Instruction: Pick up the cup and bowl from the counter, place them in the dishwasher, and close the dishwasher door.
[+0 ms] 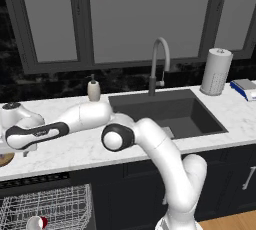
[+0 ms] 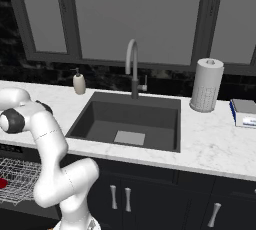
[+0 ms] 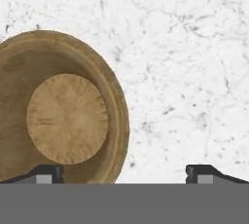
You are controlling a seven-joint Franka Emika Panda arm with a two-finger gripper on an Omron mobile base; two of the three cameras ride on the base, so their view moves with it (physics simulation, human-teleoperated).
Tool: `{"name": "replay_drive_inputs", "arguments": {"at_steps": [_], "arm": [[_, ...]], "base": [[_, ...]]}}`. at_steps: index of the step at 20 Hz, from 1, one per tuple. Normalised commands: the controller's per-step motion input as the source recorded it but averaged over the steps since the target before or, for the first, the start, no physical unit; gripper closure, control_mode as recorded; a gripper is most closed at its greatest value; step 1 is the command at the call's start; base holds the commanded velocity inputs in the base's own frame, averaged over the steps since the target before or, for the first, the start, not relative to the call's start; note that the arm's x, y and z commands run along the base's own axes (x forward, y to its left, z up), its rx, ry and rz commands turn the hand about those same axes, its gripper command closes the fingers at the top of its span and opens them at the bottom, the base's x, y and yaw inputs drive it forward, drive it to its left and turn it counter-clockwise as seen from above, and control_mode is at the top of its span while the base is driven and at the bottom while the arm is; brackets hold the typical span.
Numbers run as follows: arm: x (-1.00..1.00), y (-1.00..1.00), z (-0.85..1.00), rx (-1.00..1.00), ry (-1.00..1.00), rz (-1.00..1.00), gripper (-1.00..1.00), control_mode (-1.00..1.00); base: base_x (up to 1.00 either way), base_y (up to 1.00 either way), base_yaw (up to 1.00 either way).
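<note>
While its jaws stood wide and empty, the hand [image 3: 124, 172] hung over the white marble-patterned counter [image 3: 185, 62], looking straight down. One fingertip [image 3: 48, 172] sat over the near rim of the shallow round tan-brown wooden bowl [image 3: 61, 111], the other over bare stone beside it, so the bowl was off-centre between them. Further out, the small red tapered cup [image 1: 39, 222] already lay in the white wire rack [image 1: 55, 206] of the dark under-counter dishwasher [image 1: 35, 180]. Judging by that, roughly a third was done: the bowl remained to be lifted and racked, and the door closed.
</note>
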Motion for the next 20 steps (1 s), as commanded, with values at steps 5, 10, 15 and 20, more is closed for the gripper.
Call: {"name": "replay_drive_inputs", "arguments": {"at_steps": [5, 10, 15, 20], "arm": [[0.14, 0.07, -0.19, -0.01, 0.02, 0.0, -1.0, -1.0], [0.06, 0.22, -0.02, 0.0, 0.01, 0.0, -1.0, -1.0], [0.07, 0.21, 0.0, 0.0, 0.02, 0.0, -1.0, -1.0], [0.0, 0.11, 0.0, 0.0, 0.0, 0.0, 1.0, -1.0]], "base": [[0.0, 0.0, 0.0], [0.0, 0.0, 0.0], [0.0, 0.0, 0.0], [0.0, 0.0, 0.0]]}}
